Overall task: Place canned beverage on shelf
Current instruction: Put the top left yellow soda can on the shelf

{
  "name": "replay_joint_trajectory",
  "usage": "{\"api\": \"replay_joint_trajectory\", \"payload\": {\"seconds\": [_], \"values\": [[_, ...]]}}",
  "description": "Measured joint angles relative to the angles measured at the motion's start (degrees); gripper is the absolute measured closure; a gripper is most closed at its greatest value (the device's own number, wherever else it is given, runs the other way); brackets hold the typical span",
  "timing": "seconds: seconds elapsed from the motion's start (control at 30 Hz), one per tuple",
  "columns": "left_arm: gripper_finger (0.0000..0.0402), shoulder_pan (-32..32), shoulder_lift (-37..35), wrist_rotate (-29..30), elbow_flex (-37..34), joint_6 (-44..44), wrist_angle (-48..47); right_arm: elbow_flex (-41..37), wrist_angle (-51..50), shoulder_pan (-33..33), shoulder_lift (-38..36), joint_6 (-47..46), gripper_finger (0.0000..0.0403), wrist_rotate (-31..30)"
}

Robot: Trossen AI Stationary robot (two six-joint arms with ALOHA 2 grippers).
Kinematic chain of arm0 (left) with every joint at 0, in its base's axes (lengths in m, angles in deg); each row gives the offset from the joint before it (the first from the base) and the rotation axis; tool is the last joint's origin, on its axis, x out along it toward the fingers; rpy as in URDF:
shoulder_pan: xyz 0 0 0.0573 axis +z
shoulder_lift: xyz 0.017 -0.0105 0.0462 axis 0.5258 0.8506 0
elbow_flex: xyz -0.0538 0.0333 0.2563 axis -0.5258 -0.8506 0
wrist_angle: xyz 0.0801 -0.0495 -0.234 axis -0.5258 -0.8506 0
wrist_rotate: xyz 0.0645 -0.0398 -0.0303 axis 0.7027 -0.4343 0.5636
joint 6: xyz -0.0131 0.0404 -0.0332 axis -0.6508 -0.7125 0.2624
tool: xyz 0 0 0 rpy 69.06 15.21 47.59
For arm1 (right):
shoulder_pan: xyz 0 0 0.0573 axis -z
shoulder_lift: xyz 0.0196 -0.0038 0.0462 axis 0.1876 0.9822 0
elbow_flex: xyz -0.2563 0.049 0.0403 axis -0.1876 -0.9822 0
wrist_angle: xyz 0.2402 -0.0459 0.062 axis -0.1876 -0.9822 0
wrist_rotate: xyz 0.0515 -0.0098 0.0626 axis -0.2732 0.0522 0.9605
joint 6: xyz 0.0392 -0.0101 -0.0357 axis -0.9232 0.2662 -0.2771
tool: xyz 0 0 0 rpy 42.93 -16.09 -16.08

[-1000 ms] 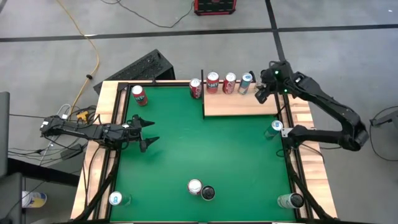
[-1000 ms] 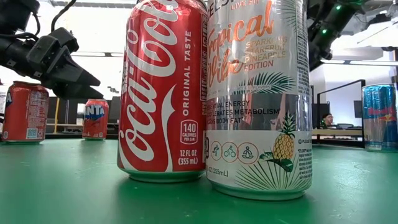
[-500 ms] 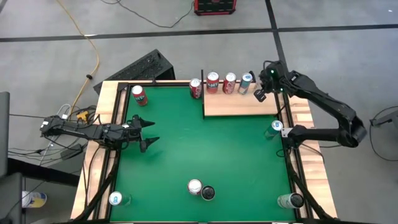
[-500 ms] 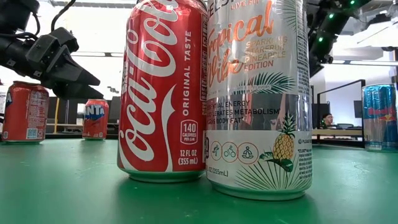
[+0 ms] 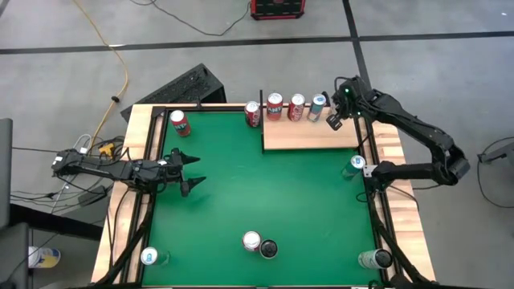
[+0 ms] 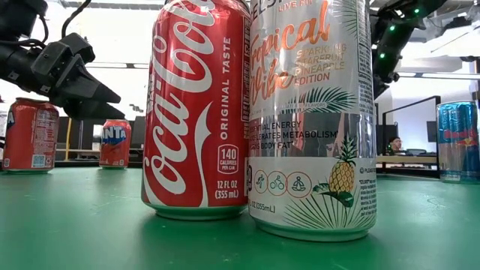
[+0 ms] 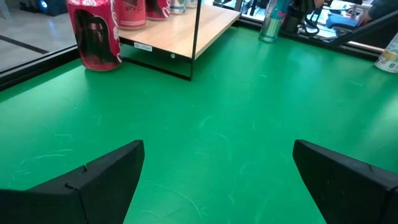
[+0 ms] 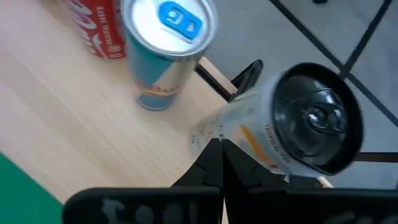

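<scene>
The shelf (image 5: 309, 136) is a pale wood board at the table's far right. Two red cans (image 5: 275, 104) and a blue-and-silver can (image 5: 318, 107) stand along its far edge. My right gripper (image 8: 217, 149) is shut above the shelf's far right corner (image 5: 335, 120). Just past its fingertips is a white can with a black top (image 8: 292, 130), tilted and blurred, beside a black corner post (image 8: 247, 73). My left gripper (image 5: 186, 170) stands open over the table's left side, nothing between its fingers (image 7: 93, 180). My right gripper's shut fingertips (image 8: 219, 155) sit right at the white can's lower side wall (image 8: 214, 134), coming at it slanting down from above. I cannot tell whether they touch it. The can is not between the fingers.
A red can (image 5: 253, 114) stands on the green table beside the shelf's left end, and another (image 5: 179, 122) at the far left. A Coca-Cola can (image 6: 199, 112) and a Tropical Vibe can (image 6: 311, 112) stand together at the near edge. More cans stand near the corners and the right rail (image 5: 356, 164).
My right gripper has shifted a little toward the table's left over the shelf's far right corner and has tipped further downward. The cans on the shelf stand where they were.
</scene>
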Motion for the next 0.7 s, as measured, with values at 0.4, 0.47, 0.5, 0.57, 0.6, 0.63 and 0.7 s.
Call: {"api": "replay_joint_trajectory", "payload": {"seconds": [0.4,0.47,0.5,0.57,0.6,0.63,0.7], "values": [[0.0005,0.0,0.0,-0.01,0.04,0.52,-0.05,0.0,-0.34,1.03,0.0,0.3,0.0386,-2.35],[0.0005,0.0,0.0,-0.01,0.04,0.56,-0.07,0.0,-0.35,1.03,0.0,0.36,0.0386,-2.51],[0.0005,0.0,0.01,-0.01,0.04,0.57,-0.07,0.0,-0.36,1.03,0.0,0.4,0.0386,-2.55],[0.0005,0.02,-0.01,-0.01,0.05,0.57,-0.08,0.0,-0.42,1.03,0.0,0.65,0.0386,-2.62],[0.0005,0.0,0.0,-0.01,0.07,0.59,-0.09,0.0,-0.58,1.03,0.0,0.67,0.0386,-2.71],[0.0005,0.02,0.0,-0.01,0.07,0.58,-0.09,0.0,-1.03,1.01,0.0,0.65,0.0386,-2.71],[0.0005,0.02,-0.01,-0.01,0.09,0.43,-0.2,0.0,-2.58,0.78,-0.04,0.25,0.0386,-2.46]]}}
